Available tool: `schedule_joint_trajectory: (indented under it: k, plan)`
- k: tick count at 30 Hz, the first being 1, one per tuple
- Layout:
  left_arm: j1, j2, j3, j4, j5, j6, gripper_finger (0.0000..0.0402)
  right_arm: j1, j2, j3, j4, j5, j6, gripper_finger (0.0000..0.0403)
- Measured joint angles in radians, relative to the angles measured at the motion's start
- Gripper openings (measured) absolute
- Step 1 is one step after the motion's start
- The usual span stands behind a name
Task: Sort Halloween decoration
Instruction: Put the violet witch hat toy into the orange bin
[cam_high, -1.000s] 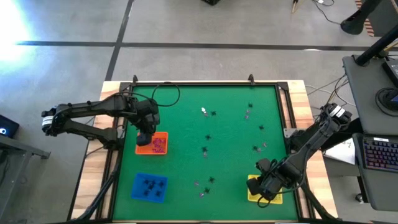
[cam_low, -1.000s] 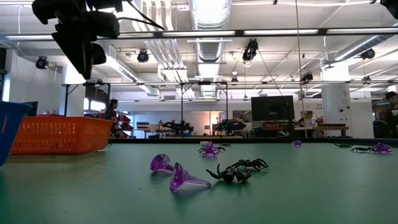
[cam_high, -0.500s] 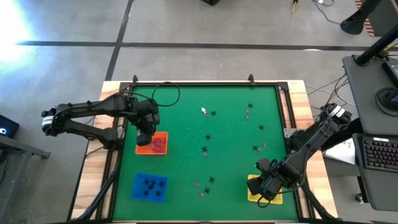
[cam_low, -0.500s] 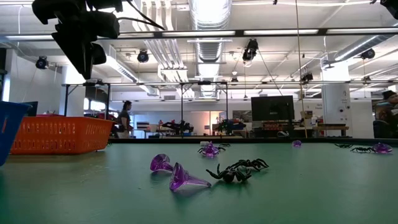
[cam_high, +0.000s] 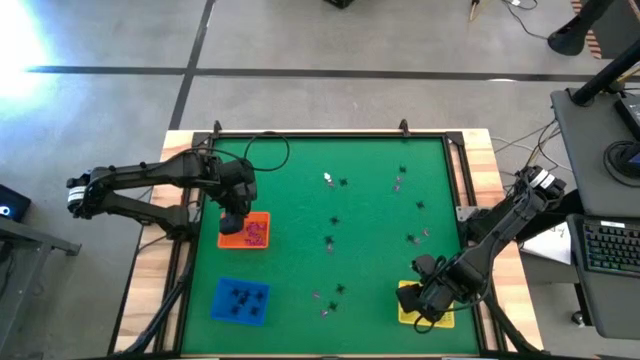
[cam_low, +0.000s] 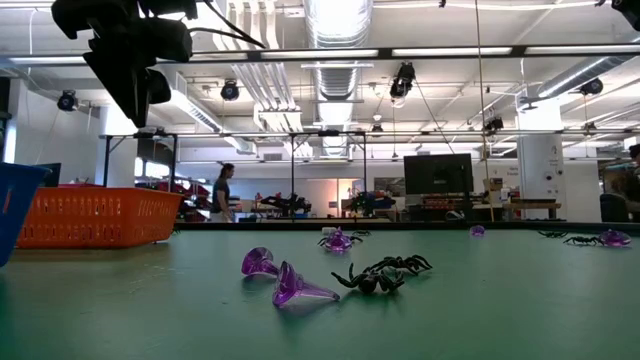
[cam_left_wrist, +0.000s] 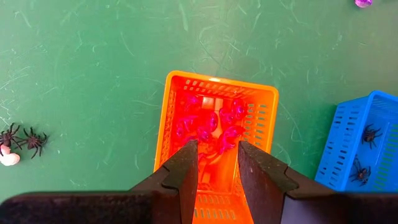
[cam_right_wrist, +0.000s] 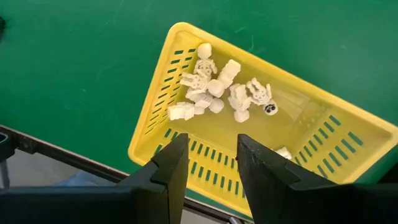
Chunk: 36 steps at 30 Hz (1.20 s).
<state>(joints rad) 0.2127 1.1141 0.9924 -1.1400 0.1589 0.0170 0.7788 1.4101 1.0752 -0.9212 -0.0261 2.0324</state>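
high view shows the green table (cam_high: 300, 200) with three trays near its edges: the orange tray (cam_high: 246, 230) on the left, the blue tray (cam_high: 240, 300) at the near left, and the yellow tray (cam_high: 418, 303) at the near right. the left gripper (cam_high: 232, 222) hangs over the orange tray, and the left wrist view shows its fingers a little apart with nothing between them, above a pile of purple trinkets (cam_left_wrist: 208, 124). the right gripper (cam_high: 428, 300) hangs over the yellow tray; in the right wrist view its fingers are parted and empty, and the white skeleton pieces (cam_right_wrist: 217, 87) lie loose in the tray below. black spiders (cam_high: 243, 298) sit in the blue tray. the unsorted trinkets lie scattered over the middle of the table, between the two arms, well apart from both grippers. a cluster at the near middle, two black spiders (cam_low: 385, 272) just beside two purple cups (cam_low: 285, 280), seems closer to the right gripper, lying to its left across bare cloth; the left gripper is far from it. a white piece (cam_high: 327, 179) at the far middle sits about halfway between the arms. the purple cups lie on their sides, the nearer one with its stem running left to right in the low view, so i judge that jaws closing across that stem would suit it best.
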Motion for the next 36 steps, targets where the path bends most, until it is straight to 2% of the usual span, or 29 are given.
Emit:
schedule_joint_trajectory:
  k: [10, 24, 36]
  plan:
    - [0.000, 0.000, 0.000, 0.000, 0.000, 0.000, 0.0096, 0.000, 0.000, 0.000, 0.075, 0.019, 0.002, 0.0120]
    - [0.000, 0.000, 0.000, 0.000, 0.000, -0.008, 0.0096, -0.007, 0.000, 0.000, 0.256, 0.252, -0.013, 0.0122]
    - [0.000, 0.000, 0.000, 0.002, 0.000, -0.018, 0.0096, -0.033, 0.000, 0.000, 0.283, 0.264, -0.109, 0.0100]
